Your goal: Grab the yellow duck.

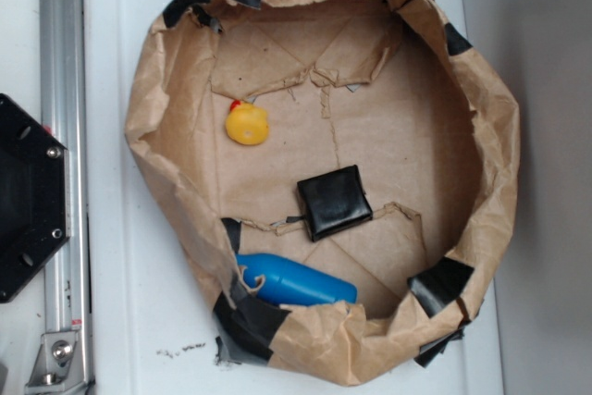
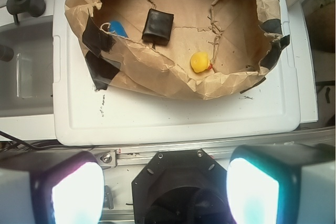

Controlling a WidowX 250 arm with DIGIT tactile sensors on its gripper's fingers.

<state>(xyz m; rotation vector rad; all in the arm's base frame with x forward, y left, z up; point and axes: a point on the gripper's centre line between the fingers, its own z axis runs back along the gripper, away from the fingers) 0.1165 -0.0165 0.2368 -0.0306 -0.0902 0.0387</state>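
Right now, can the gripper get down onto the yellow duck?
Probably yes: the yellow duck sits alone on the floor of the paper bowl, clear of the black pouch, nothing over it. Jaws stand apart.

The yellow duck [image 1: 248, 125] [image 2: 199, 62] is bright yellow with a red-orange beak. The paper bin [image 1: 157, 117] [image 2: 157, 80] is plain kraft brown, creased, its rim patched with strips of black tape [image 1: 442, 282] [image 2: 97, 38]. The pouch [image 1: 334, 202] [image 2: 158, 25] is glossy black, without pattern. The bottle [image 1: 298, 280] [image 2: 118, 28] is solid blue. The tabletop [image 1: 148, 312] [image 2: 157, 119] is white, marked with small black specks near the bin. The rail [image 1: 63, 136] is silver-grey metal. The robot base [image 1: 23, 196] [image 2: 181, 187] is black. In the wrist view, the fingers [image 2: 76, 195] of the gripper [image 2: 165, 192] read dark grey with washed-out white to pale cyan faces.
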